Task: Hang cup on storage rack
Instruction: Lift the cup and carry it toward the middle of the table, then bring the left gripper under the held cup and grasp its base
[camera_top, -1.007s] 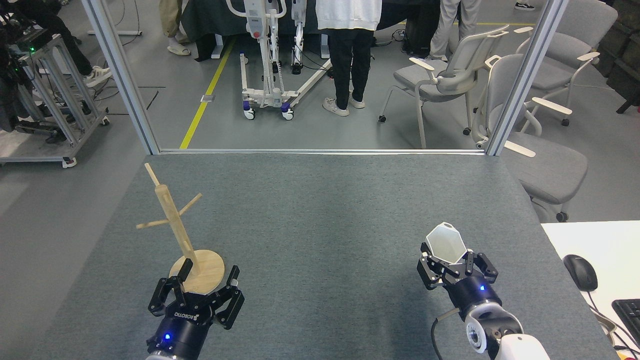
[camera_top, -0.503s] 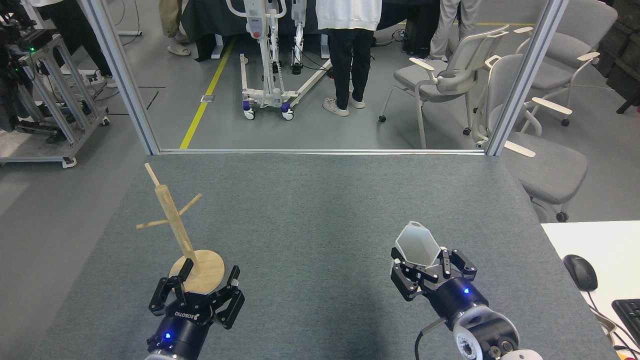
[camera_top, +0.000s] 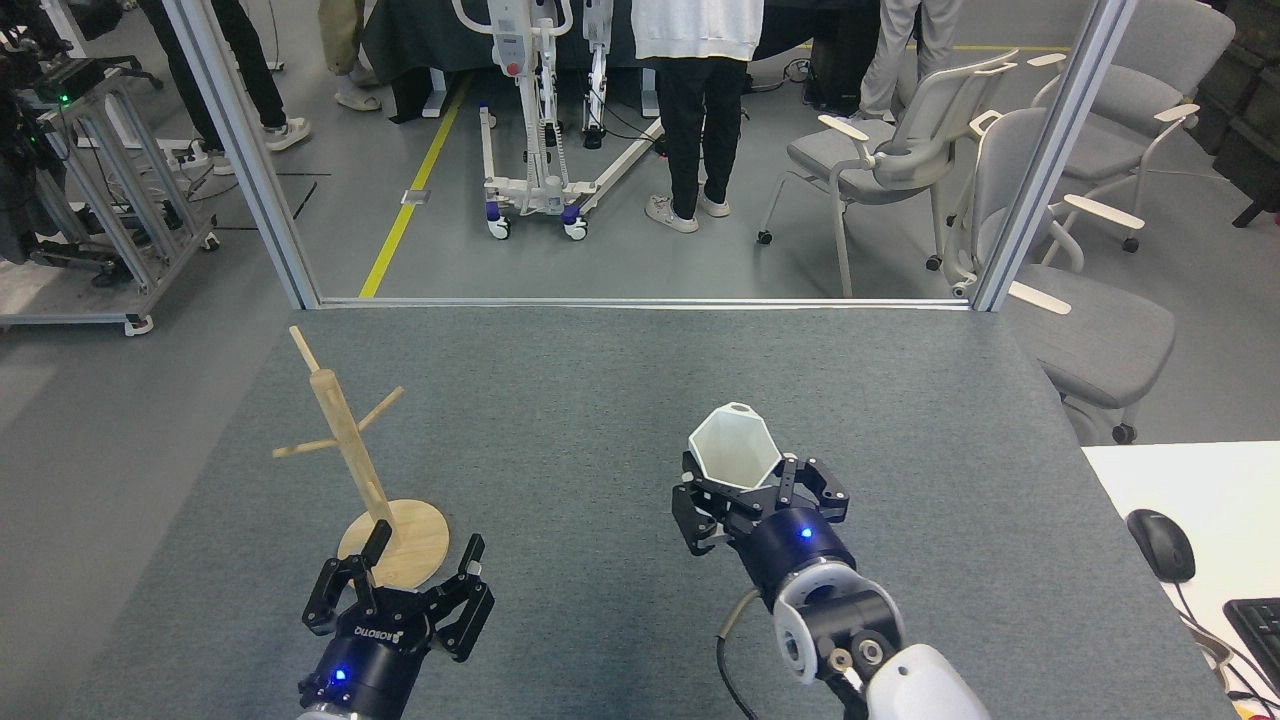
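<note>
In the head view, the right gripper (camera_top: 757, 492) is carrying the cup (camera_top: 735, 447) above the middle of the tabletop (camera_top: 620, 400), nearer the front edge. Its fingers (camera_top: 700, 510) are pinching the lower body of the cup, so the open rim is facing up and away, and the handle tab at the far side is staying free for a peg. The rack (camera_top: 360, 470) is standing near the front left corner, well apart from the cup. The left gripper (camera_top: 400, 590) is hovering just in front of the rack base with fingers spread, probably ready to steady it. Between cup and rack the tabletop is bare, giving a free path leftward.
</note>
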